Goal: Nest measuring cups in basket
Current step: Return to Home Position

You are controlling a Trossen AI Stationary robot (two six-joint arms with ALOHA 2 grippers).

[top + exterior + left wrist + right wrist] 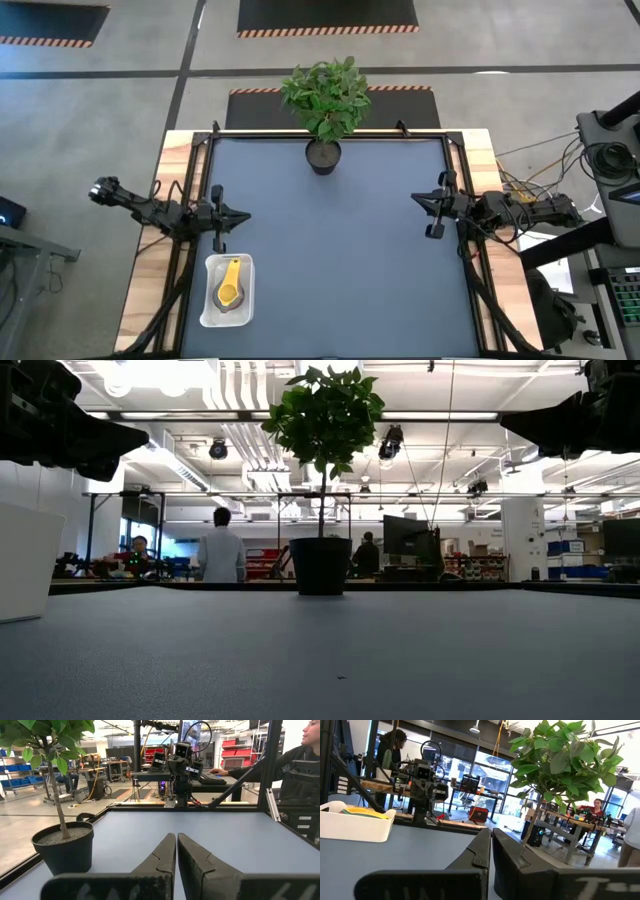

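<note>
measuring cups point(230, 285) are seen nested in the basket point(209, 312) at the near left corner of the tabletop point(340, 260). left end effector point(243, 215) and right end effector point(417, 198) are held closed at the side edges; homing should be finished slowly.

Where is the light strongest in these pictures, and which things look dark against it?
Low view: ceiling lamps glare at the top, so the plant, the left gripper and the right gripper show as dark shapes. Right wrist view: bright windows glare behind, yet the basket is well lit. High view: even light on the table, only faint shadows.
</note>
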